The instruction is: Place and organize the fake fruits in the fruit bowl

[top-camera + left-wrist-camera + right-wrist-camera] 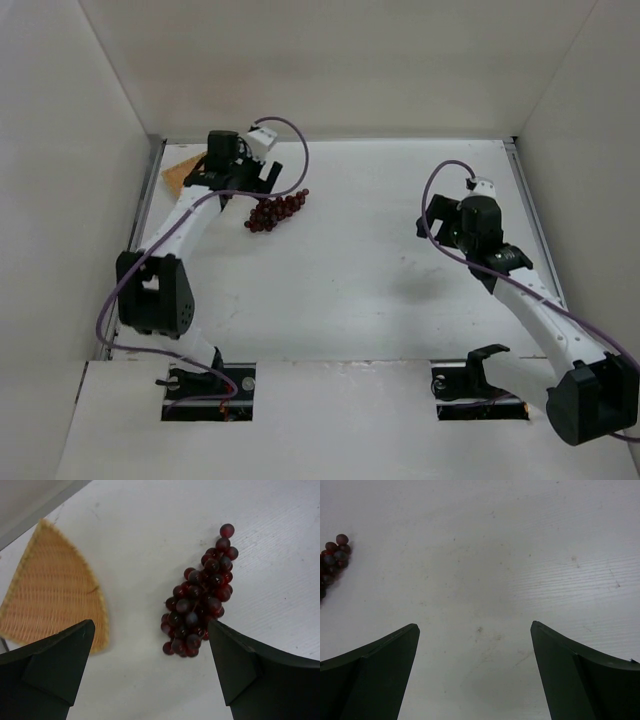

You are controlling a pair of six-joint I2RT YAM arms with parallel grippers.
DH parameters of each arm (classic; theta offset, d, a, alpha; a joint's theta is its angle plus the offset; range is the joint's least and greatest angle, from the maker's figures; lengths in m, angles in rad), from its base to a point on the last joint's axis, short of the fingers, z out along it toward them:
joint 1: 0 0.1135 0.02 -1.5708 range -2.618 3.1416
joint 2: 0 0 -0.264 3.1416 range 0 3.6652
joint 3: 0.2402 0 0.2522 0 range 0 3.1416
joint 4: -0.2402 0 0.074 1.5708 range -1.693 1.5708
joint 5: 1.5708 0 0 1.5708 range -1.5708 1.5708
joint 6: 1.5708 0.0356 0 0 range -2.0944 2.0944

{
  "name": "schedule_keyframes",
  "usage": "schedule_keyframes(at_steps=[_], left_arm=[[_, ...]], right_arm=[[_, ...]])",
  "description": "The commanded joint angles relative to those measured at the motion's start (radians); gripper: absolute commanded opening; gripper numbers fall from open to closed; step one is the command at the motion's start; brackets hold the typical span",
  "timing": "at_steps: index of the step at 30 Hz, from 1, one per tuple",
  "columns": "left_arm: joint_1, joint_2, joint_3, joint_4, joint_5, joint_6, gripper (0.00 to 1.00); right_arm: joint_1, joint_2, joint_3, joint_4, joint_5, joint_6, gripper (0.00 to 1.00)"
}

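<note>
A bunch of dark red-purple grapes (200, 597) lies on the white table, also seen from above (277, 211) and at the left edge of the right wrist view (332, 560). The tan woven wedge-shaped fruit bowl (52, 592) sits to its left, mostly hidden under the left arm in the top view (182, 172). My left gripper (150, 630) hovers open above the table, the bunch's near end just inside its right finger, nothing held. My right gripper (475, 627) is open over bare table, far right of the grapes (450, 225).
White walls enclose the table on three sides. A metal rail (150, 190) runs along the left edge beside the bowl. Purple cables loop from both arms.
</note>
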Motion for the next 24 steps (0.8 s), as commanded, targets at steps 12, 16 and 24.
schedule_keyframes(at_steps=[12, 16, 24], left_arm=[[-0.137, 0.471, 0.243, -0.091, -0.020, 0.146, 0.86], [-0.107, 0.416, 0.243, -0.074, -0.003, 0.085, 0.45], [-0.018, 0.065, 0.101, 0.111, -0.078, 0.002, 0.17]], right_arm=[[0.014, -0.052, 0.016, -0.036, 0.053, 0.028, 1.00], [0.014, -0.029, 0.033, -0.030, 0.055, 0.029, 1.00], [0.104, 0.057, 0.083, 0.014, 0.023, 0.042, 1.00]])
